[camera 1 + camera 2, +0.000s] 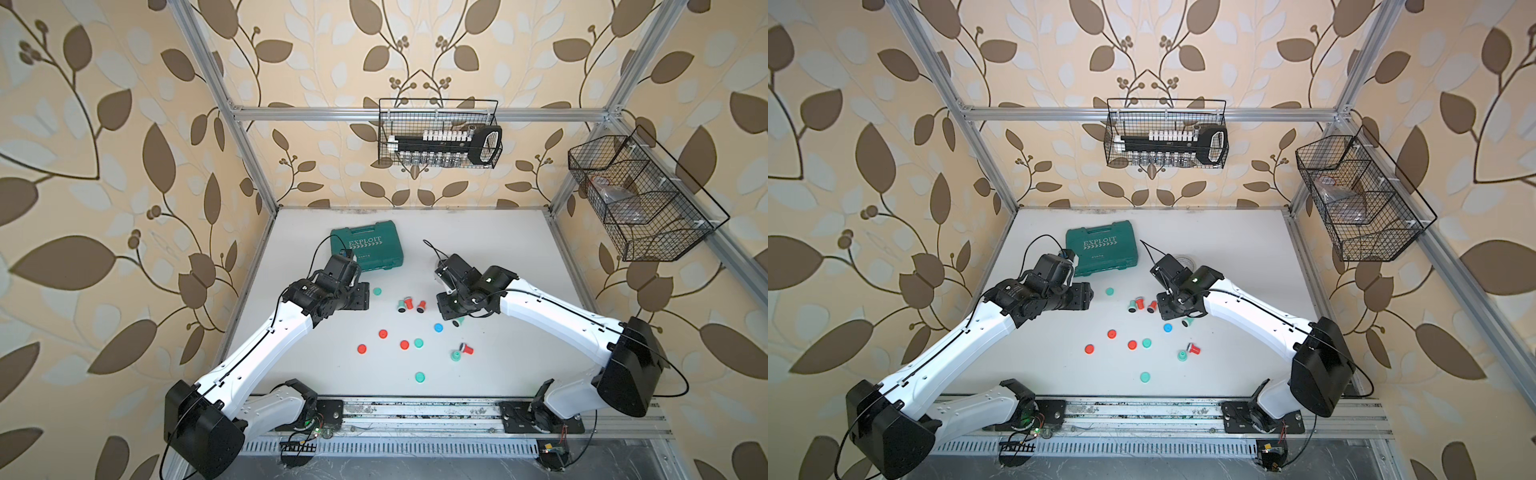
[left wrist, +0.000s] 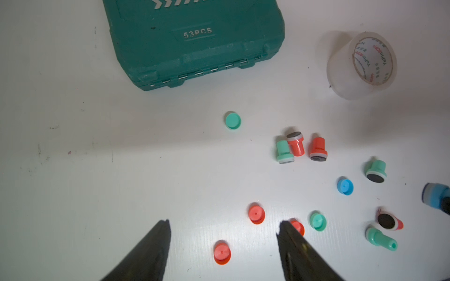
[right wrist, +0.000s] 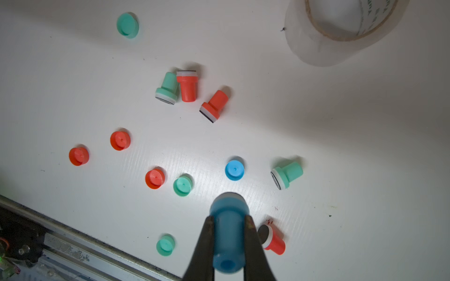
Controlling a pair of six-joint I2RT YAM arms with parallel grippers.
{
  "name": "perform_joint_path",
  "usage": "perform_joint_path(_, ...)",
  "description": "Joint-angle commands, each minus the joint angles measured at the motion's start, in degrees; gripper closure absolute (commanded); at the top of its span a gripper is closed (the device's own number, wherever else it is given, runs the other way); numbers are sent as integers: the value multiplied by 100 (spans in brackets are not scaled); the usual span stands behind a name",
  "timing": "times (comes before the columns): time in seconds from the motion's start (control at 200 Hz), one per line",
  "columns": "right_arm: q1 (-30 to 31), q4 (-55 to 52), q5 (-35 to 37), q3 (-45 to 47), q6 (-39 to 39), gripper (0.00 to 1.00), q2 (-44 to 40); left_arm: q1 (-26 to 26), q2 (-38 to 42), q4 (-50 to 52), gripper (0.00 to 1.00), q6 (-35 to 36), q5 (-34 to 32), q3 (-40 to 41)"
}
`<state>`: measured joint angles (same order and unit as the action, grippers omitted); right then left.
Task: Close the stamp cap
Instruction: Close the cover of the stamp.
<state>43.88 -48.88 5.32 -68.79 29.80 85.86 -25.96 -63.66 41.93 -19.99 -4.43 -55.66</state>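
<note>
In right end effector [image 3: 229, 217], blue stamp [image 3: 227, 243]

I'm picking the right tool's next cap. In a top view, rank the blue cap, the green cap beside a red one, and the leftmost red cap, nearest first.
1. Blue cap: closest, right of centre.
2. Green cap: mid-table, beside a red one.
3. Leftmost red cap: far left.

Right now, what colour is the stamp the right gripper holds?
Blue. The small plastic stamp in the right gripper shows clearest in right wrist view.
</note>
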Motion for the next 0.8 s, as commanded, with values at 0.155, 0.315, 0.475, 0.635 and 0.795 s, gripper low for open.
perform_joint_path(0.155,29,41,-36,83,26,100,419,792,-345,-203,29,-136,880,-136)
perform_joint_path(0.315,39,331,-112,333,26,100,607,969,-326,-192,29,-136,896,-143)
perform_joint_path(0.475,100,768,-170,678,12,100,709,985,-200,-220,29,-98,807,-103)
perform_joint_path(0.635,175,936,-51,870,-1,100,872,997,-191,-194,29,-92,738,-129)
perform_joint_path(0.795,296,977,33,880,-1,100,1014,1021,-160,-212,28,-93,723,-103)
